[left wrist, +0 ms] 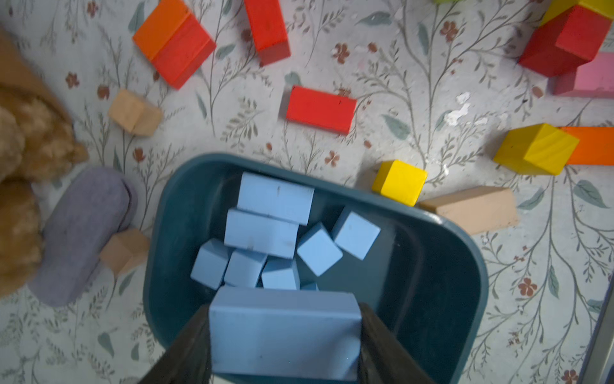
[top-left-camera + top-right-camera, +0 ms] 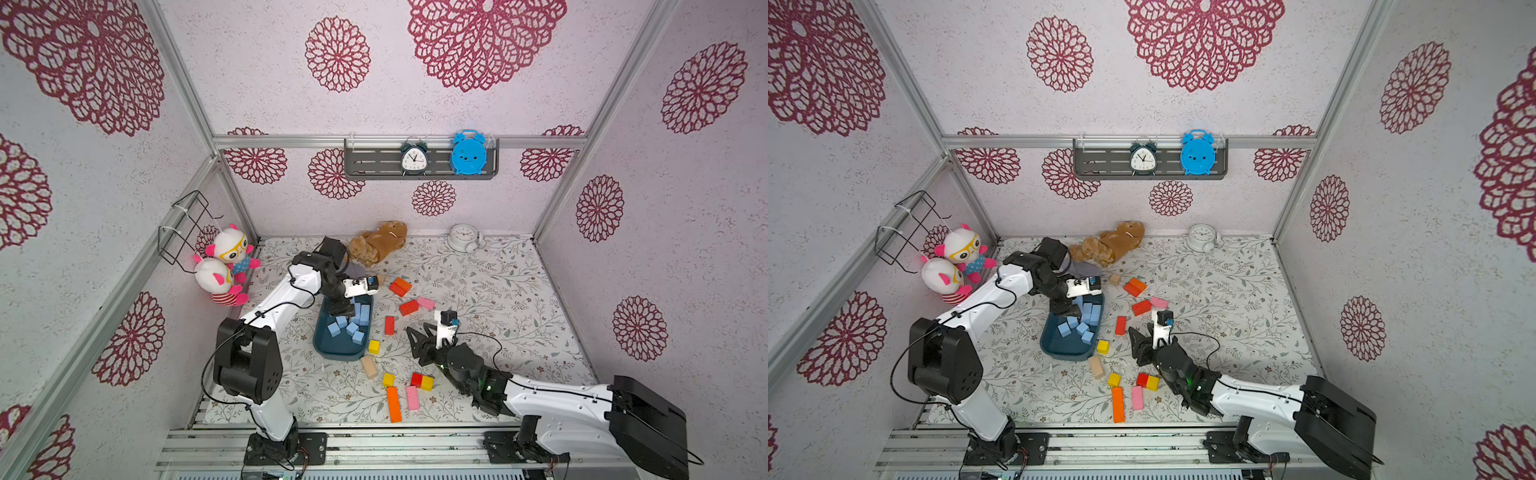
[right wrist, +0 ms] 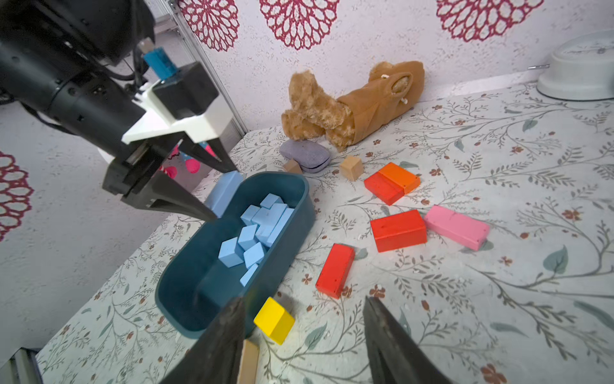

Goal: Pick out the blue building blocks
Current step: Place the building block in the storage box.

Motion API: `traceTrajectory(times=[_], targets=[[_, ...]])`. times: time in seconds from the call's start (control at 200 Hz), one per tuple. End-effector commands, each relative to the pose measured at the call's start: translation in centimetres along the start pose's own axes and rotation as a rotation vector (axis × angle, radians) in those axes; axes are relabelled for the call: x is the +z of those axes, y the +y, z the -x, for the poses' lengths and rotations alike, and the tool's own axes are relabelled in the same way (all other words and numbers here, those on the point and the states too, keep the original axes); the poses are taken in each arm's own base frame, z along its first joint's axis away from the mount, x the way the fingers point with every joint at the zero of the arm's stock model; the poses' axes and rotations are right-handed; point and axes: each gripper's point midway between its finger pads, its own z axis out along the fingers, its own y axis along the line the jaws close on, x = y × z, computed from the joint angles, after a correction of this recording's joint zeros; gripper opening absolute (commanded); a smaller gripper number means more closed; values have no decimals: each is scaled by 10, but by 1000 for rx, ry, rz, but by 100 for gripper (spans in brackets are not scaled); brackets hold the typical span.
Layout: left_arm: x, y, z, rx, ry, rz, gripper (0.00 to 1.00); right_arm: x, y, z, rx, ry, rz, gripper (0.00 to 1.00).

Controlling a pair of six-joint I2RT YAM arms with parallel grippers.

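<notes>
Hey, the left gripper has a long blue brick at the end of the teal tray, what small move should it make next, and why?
Probably ease the blue brick inward over the teal tray's bare floor before opening. The left gripper clamps it right at the tray's end rim, so releasing there might tip it outside; the other blue blocks already lie inside.

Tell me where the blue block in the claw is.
In the left wrist view, the long blue block sits clamped in the left gripper above the teal tray, at its end nearest the brown teddy, near other blue blocks.
</notes>
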Motion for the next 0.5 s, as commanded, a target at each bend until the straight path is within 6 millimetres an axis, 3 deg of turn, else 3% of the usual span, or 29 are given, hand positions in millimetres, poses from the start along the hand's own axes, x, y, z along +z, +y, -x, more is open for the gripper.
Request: traceTrajectory(times=[0.0, 0.09, 0.195, 0.345, 0.495], targets=[[1, -25, -22, 190, 30, -79, 54, 15, 31, 5, -76, 38, 126, 60], [12, -50, -28, 202, 15, -134, 57, 28, 40, 2, -92, 65, 150, 60], [25, -66, -30, 213, -4, -130, 58, 40, 48, -1, -81, 75, 186, 60], [40, -64, -35, 227, 16, -83, 59, 49, 50, -8, -75, 94, 192, 60], [40, -63, -34, 220, 15, -93, 65, 50, 48, -9, -57, 86, 189, 61]])
